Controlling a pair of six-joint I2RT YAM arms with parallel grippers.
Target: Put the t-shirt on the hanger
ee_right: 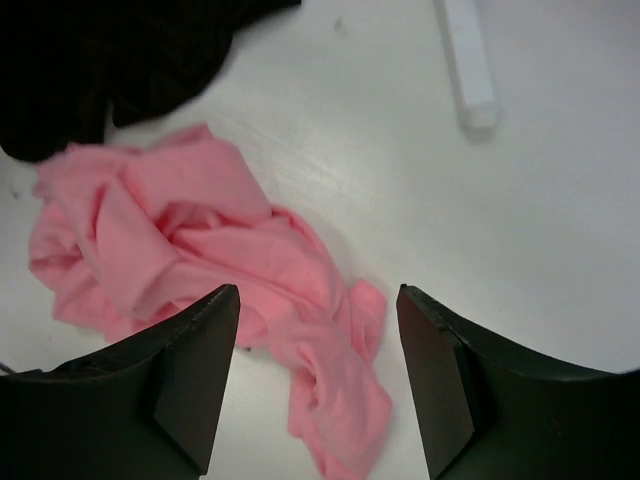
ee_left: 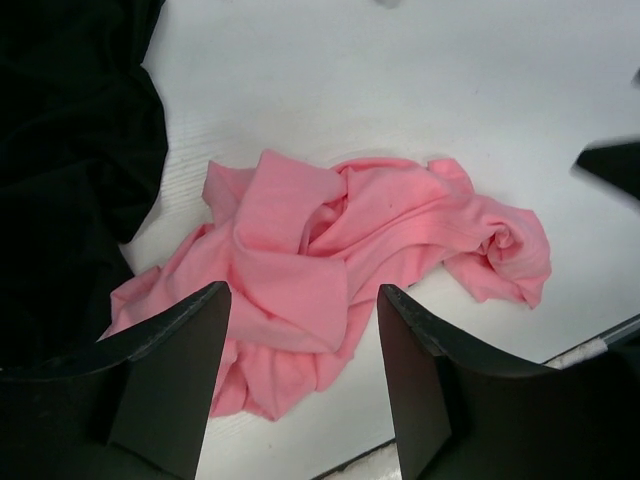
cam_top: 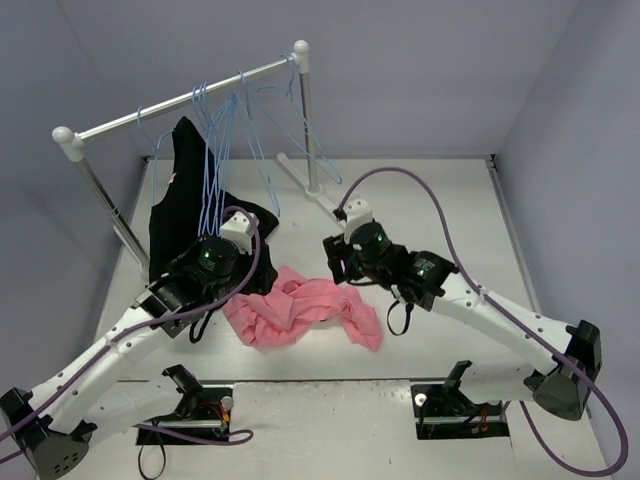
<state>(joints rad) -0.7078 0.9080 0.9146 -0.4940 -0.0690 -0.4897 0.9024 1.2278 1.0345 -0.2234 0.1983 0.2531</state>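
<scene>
The salmon-pink t-shirt (cam_top: pixel 300 312) lies crumpled on the white table between my two arms. It also shows in the left wrist view (ee_left: pixel 330 235) and the right wrist view (ee_right: pixel 190 240). Several light-blue wire hangers (cam_top: pixel 228 150) hang bunched on the rail at the back. My left gripper (cam_top: pixel 250 272) is open and empty, hovering over the shirt's left part (ee_left: pixel 303 290). My right gripper (cam_top: pixel 335 262) is open and empty, hovering over the shirt's right end (ee_right: pixel 318 292). Neither gripper touches the cloth.
A black garment (cam_top: pixel 180 205) hangs from the rail and pools on the table just left of the shirt, also seen in both wrist views (ee_left: pixel 70 150) (ee_right: pixel 120 50). The white clothes rail (cam_top: pixel 190 100) stands on posts, with a foot bar (ee_right: pixel 470 70) behind the right gripper.
</scene>
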